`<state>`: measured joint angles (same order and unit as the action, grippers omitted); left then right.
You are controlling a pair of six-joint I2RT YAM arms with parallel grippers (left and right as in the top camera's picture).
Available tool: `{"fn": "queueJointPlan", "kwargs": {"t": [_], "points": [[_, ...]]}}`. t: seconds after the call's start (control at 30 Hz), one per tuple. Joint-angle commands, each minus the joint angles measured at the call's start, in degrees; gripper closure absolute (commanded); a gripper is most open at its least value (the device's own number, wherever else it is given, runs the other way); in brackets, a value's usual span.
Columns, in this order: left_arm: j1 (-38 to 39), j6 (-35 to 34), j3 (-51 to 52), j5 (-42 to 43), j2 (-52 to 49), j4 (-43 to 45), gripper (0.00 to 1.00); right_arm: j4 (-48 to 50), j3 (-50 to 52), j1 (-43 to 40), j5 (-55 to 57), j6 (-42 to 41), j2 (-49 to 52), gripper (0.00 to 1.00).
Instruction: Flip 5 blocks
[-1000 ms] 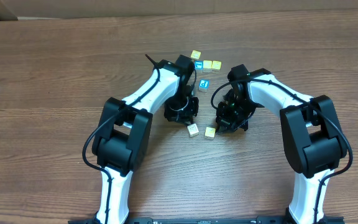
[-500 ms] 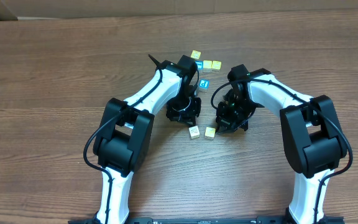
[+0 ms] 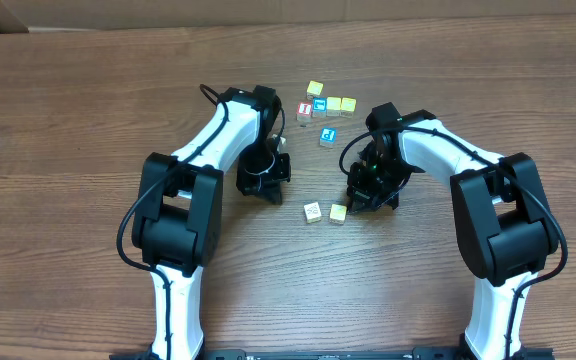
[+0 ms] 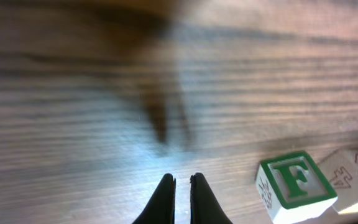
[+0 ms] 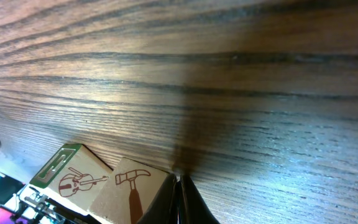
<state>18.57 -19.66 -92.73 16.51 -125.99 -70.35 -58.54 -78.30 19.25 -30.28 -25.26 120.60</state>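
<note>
The brown wooden table (image 3: 88, 120) has a smooth, low-sheen top with fine dark grain lines, and it catches soft glare in both wrist views. The small wooden cube with a green letter F (image 4: 296, 186) has glossy green and white paint on that face. The tan wooden cube with a hammer drawing (image 5: 132, 186) looks unpainted and matt, its drawing a thin brown print. The left gripper (image 4: 182, 182) and the right gripper (image 5: 180, 185) look like matt black plastic. The white arm shells (image 3: 223, 135) are smooth, slightly glossy plastic.
</note>
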Motion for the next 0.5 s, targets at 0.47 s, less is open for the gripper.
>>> {"fn": "queueJointPlan", "kwargs": {"t": [0.47], "points": [[6.0, -0.1, -0.3, 4.1, 0.4, 3.0, 0.96, 1.0, 0.3, 2.8, -1.6, -0.3, -0.5, 0.96]]}}
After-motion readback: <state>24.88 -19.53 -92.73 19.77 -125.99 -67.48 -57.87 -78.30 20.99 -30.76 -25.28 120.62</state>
